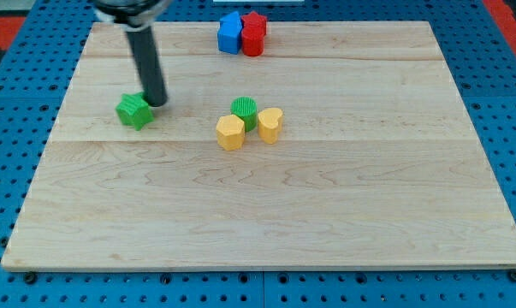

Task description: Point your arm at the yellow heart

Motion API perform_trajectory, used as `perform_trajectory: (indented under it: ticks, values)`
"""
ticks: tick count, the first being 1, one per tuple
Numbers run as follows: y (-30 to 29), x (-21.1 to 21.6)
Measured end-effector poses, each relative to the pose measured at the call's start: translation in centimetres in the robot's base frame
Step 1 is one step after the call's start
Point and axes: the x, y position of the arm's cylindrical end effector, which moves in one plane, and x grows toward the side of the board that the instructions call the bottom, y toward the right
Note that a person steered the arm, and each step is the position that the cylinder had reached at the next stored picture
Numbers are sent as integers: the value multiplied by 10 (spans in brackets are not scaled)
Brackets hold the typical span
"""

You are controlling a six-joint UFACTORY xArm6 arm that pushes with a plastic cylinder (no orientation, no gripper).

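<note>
Pincer is not the word for what this arm carries: it ends in a plain dark rod with nothing to open or close, and it has hold of nothing. Seen from the one camera, the rod [146,64] comes down from the view's top left, leaning slightly so that its lower end sits a little further to the view's right than its upper part. My tip [157,103] rests on the bench [266,214], a pale wooden board laid over a blue perforated surface [9,85]. It stands right against the upper right edge of the green star-shaped block [134,111], touching it or nearly so; I cannot tell which.

The yellow heart [269,125] lies near the middle of the board, well to the view's right of my tip and a little lower. It sits just beside a green round ribbed block [245,111], which is up and to its left, and a yellow hexagonal block [230,133] lies on the green one's lower left. The three form a tight cluster, apparently touching.

At the view's top edge of the board, two blue blocks [230,32] and two red blocks [253,32] stand pressed together, well apart from everything else; their exact shapes are hard to make out.
</note>
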Motion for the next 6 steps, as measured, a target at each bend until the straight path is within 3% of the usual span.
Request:
perform_trajectory:
  ticks: [1,2,4,5,6]
  values:
    - [-43,0]
    - [-14,-17]
    - [169,-37]
    - [205,-22]
    - [203,-3]
